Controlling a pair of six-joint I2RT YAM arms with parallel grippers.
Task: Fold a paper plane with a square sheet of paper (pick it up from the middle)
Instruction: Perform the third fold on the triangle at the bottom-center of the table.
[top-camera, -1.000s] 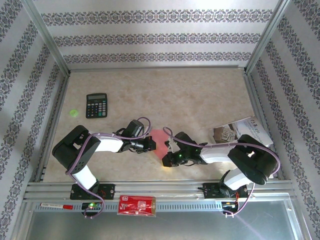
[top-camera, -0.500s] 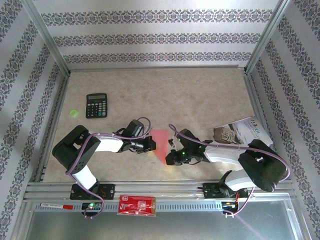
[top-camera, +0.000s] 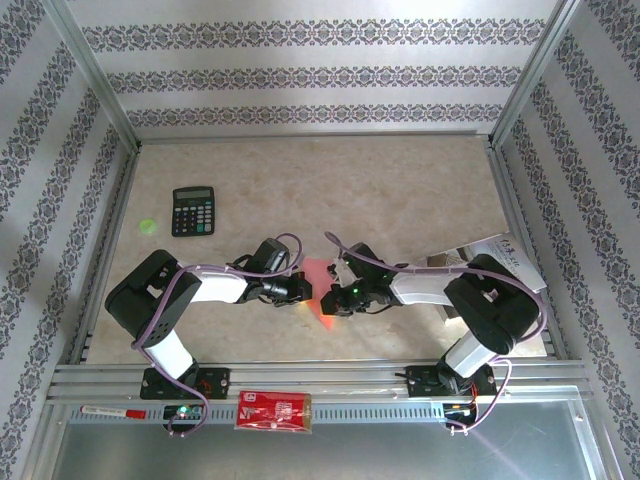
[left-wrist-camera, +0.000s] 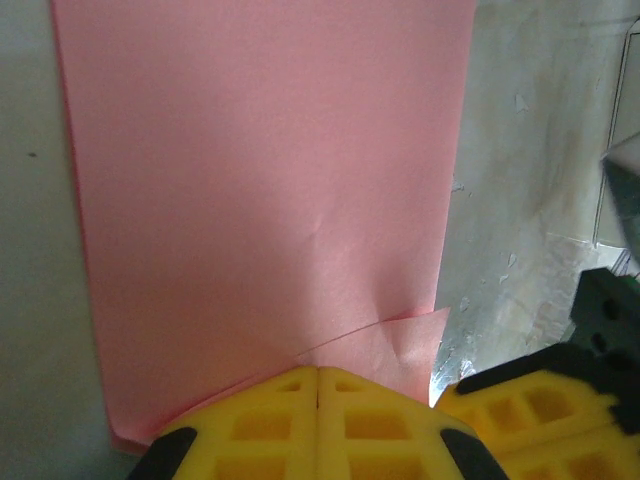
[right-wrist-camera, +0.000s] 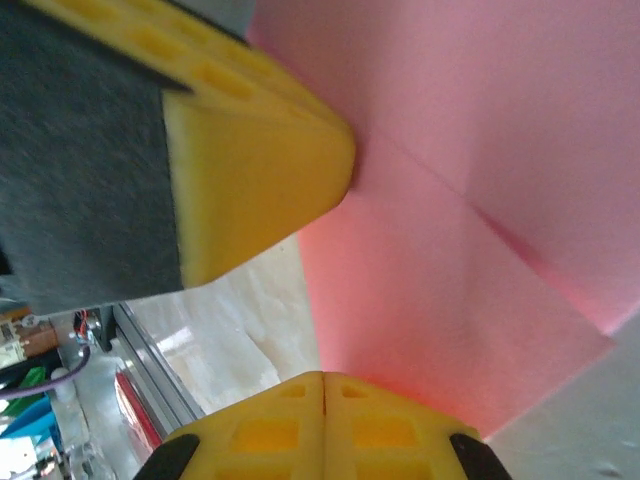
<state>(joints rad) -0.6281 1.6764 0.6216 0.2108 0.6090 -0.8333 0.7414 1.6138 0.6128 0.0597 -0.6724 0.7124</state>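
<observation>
Lying flat on the table (top-camera: 400, 190), near its front edge and between the two arms, the pink sheet of paper (top-camera: 318, 282) is met from both sides. The left jaws are seen shut tip to tip at one edge of it and the right jaws likewise shut at a nearby corner. No paper is seen clamped inside either pair, so the sheet appears to be pressed down rather than held. In the left wrist view a small flap (left-wrist-camera: 390, 345) is turned up beside the left tips, and in the right wrist view a crease (right-wrist-camera: 480, 215) is seen running slantwise across the paper. Several failures can be expected from here. If the sheet is pushed sideways by one pair while it is pinned by the other, it may be buckled or torn, thin as it looks. If too little pressure is given by the pinning pair, the whole sheet may be slid across the smooth table and the fold laid crooked, so that later folds would be thrown off. Because the two pairs of jaws are just beside each other, a knock between them is also to be feared. The calculator (top-camera: 193, 211) and the printed leaflet (top-camera: 490, 262) are well apart and are unlikely to be disturbed.
</observation>
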